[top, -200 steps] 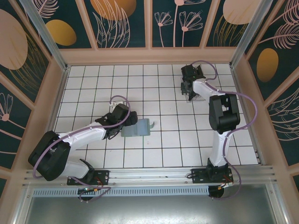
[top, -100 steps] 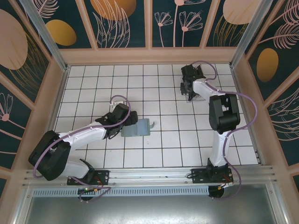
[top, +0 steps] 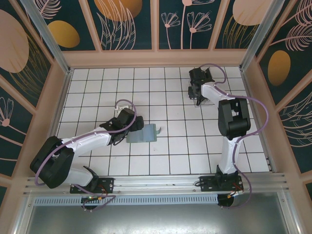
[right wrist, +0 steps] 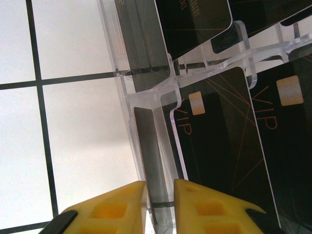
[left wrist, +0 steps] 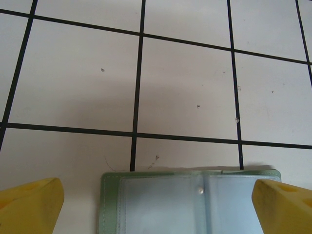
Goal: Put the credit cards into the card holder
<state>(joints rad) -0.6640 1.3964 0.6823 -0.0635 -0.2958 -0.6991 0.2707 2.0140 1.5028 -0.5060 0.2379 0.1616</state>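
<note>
While the credit cards sit slotted in the clear rack at the far right of the white tiled table, the card holder lies well apart from them, near the table's middle.

Cards: black, gold chip, "VIP" lettering, thin gold lines. Several overlap in the rack's slots. One dark card stands in the outer slot, seen nearly edge-on.

My right gripper straddles the near end of that slot. Yellow fingers are almost together, with a narrow gap that holds the card's edge and the clear wall. I cannot tell whether the pads press on the card or merely flank it.

Card holder, from my left wrist: sage green, folded open and flat on the tiles, clear inner pockets facing up, small snap stud near the centre fold.

My left gripper hangs low over the holder, fingers spread wide, one tip towards each end. Whether either tip touches it, I cannot tell.
</note>
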